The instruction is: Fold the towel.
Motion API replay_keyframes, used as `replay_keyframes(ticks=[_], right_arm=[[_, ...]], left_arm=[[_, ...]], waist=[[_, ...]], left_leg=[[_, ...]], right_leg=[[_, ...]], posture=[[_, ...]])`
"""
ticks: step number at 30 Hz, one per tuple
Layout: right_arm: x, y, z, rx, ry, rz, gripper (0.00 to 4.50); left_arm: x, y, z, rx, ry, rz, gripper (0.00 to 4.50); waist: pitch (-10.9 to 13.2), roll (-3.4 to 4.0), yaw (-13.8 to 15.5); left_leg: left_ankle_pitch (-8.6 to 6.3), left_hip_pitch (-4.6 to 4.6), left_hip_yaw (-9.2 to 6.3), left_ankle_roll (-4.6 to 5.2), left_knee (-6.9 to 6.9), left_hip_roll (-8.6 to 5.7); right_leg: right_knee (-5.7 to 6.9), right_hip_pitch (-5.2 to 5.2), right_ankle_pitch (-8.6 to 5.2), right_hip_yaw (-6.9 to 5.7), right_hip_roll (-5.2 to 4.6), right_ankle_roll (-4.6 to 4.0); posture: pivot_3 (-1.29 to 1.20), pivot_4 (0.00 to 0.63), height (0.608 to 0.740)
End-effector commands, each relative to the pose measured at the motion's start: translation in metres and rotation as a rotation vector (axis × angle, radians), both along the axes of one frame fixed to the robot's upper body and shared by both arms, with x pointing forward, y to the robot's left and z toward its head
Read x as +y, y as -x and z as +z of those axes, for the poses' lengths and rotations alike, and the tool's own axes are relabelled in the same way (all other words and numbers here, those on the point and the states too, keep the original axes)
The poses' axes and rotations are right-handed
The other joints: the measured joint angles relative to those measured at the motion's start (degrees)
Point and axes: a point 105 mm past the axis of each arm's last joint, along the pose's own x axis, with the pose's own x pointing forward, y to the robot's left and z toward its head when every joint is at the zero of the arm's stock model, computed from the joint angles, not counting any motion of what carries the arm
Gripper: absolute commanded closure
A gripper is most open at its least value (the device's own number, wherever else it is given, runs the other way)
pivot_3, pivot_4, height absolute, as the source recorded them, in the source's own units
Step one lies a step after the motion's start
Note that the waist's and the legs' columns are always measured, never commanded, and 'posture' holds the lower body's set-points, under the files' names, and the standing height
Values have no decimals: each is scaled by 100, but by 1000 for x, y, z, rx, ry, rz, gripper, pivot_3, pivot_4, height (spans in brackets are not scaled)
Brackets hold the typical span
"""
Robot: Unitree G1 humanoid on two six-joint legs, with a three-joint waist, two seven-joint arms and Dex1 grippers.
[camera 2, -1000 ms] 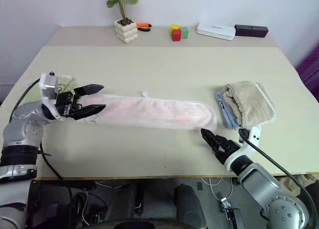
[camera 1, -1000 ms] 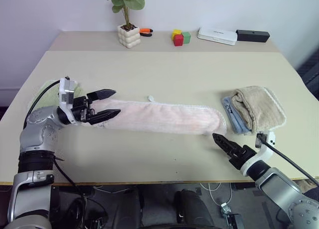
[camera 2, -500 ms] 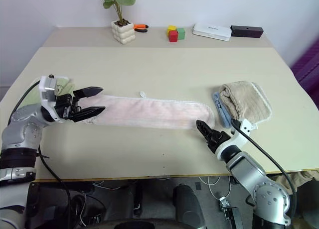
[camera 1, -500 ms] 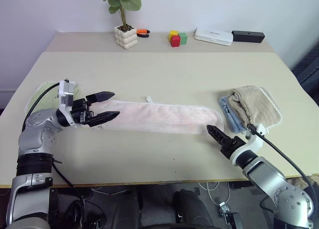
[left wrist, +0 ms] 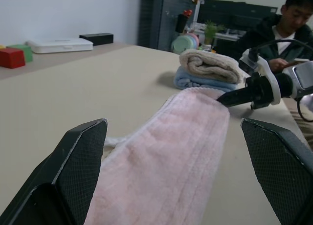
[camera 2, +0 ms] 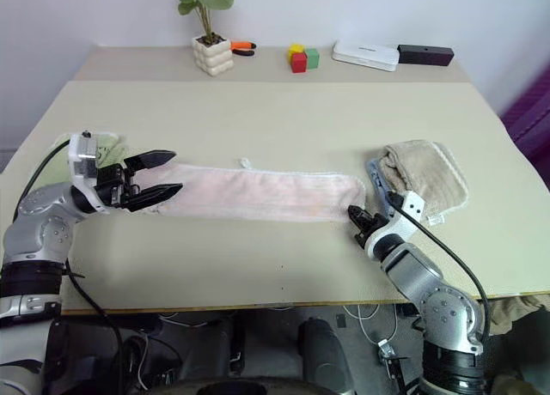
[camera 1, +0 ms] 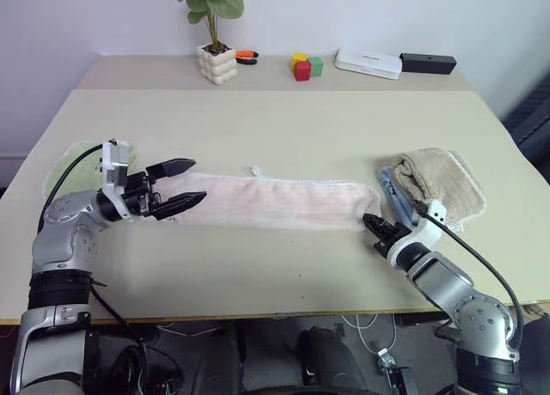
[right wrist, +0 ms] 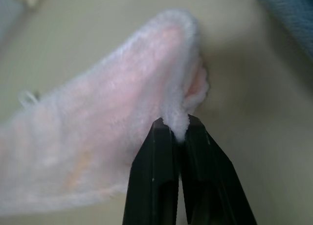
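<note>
- The table (camera 1: 284,124) carries everything, both grippers low over its near half.
- The towel (camera 1: 275,202), a long pink strip, stretches between the two grippers.
- A beige towel (camera 1: 440,183) on a blue cloth (camera 1: 397,197) sits just beyond the right gripper.
- The left gripper (camera 1: 187,185), fingers spread wide, straddles the towel's left end, holding nothing.
- The right gripper (camera 1: 371,222) is pinched tight on the towel's right corner.
</note>
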Motion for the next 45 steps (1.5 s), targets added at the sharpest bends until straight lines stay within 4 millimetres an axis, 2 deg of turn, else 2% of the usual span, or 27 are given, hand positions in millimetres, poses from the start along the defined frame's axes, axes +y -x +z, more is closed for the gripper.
replay_keyframes(ticks=[1,7,11,14,20,25,30,34,38,45], right_arm=[[6,-12,32,-143,131,88,4472],[-6,-32,63,-277,315,156,4472],[-6,-33,65,-305,416,227,4472],[-3,-22,69,-328,466,356,4472],[-3,-15,72,-382,550,487,4472],[8,-16,74,-447,791,631,4472],[41,-21,96,-540,810,708,4472],[68,-20,101,-576,801,776,4472],[101,-19,96,-603,747,854,4472],[145,-22,87,-640,667,934,4472]], left_arm=[[-1,0,10,-53,4,3,0],[-3,-3,11,-64,3,7,0],[-2,-3,12,-67,2,9,0],[1,-1,13,-71,-1,18,0],[1,-2,13,-79,-1,23,0],[1,-2,14,-83,-2,22,0],[10,-2,16,-77,-12,41,0],[15,2,14,-42,-22,37,0],[21,9,7,20,-48,28,0],[23,16,4,33,-61,44,0]], waist=[[0,0,-5],[0,1,13],[0,0,9],[1,1,12],[1,1,9],[2,3,7],[2,3,-1],[2,3,-1],[3,3,4],[3,4,6]], left_leg=[[0,0,2,0,1,0],[0,-1,0,0,0,0],[-1,-1,0,2,0,-1],[-1,-1,2,2,0,-1],[-2,-1,1,3,1,-1],[-2,-1,3,3,2,-1],[-2,-1,2,3,2,-1],[-1,-1,2,2,0,1],[-1,-3,6,2,2,1],[-2,-4,8,3,2,1]], right_leg=[[0,-1,0,2,0,0],[-1,-2,1,0,2,2],[-3,-1,1,0,2,2],[-3,-2,1,1,2,2],[-4,0,1,0,2,2],[-4,-2,1,1,2,2],[-2,-4,1,1,2,2],[-1,-7,1,0,4,2],[-2,-7,1,0,2,1],[0,-8,0,0,0,1]], posture=[[0,150,735],[0,150,735],[0,150,735],[0,150,735],[0,150,735],[0,150,735],[0,150,735],[0,150,735],[0,150,735],[0,150,735]])
